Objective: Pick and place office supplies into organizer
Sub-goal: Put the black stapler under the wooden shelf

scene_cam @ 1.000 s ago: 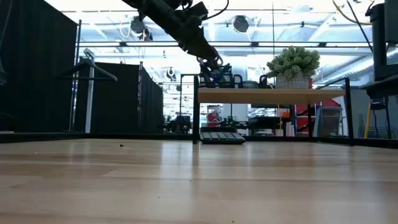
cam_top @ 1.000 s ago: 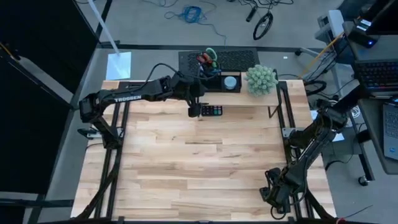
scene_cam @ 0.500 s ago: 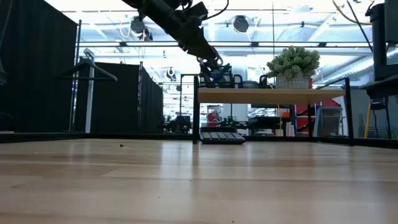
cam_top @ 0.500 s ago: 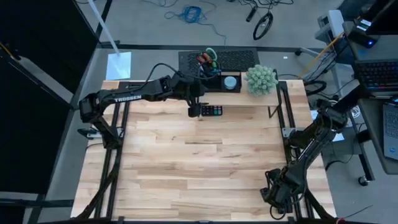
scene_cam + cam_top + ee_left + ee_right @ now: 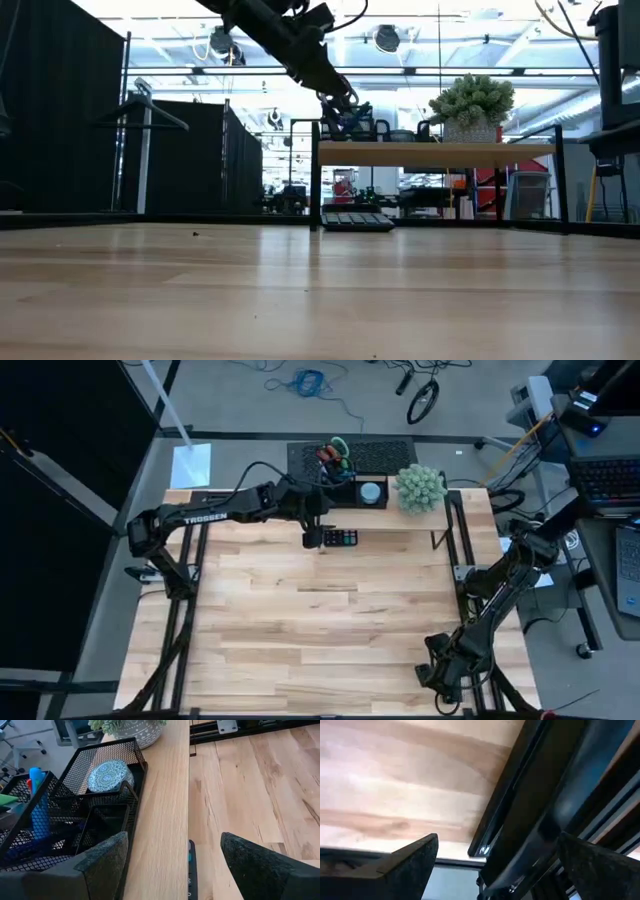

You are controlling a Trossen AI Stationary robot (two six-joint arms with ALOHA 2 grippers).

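Observation:
The black mesh organizer (image 5: 100,751) stands on a wooden shelf riser (image 5: 160,820) at the table's far edge. In it are a round blue-grey disc (image 5: 110,775), an upright blue pen (image 5: 37,800) and scissors with red and green handles (image 5: 333,452). My left gripper (image 5: 175,865) hovers open above the riser's front edge, just beside the organizer (image 5: 352,503), with nothing between its fingers. In the low view the left gripper (image 5: 342,103) hangs a little above the riser top. My right gripper (image 5: 505,865) waits open at the table's near right corner.
A fuzzy green plant ball (image 5: 420,488) in a pot stands on the riser, right of the organizer. A black calculator (image 5: 340,538) lies on the table under the riser's front edge. The wide wooden table top (image 5: 320,630) stretches toward the near edge.

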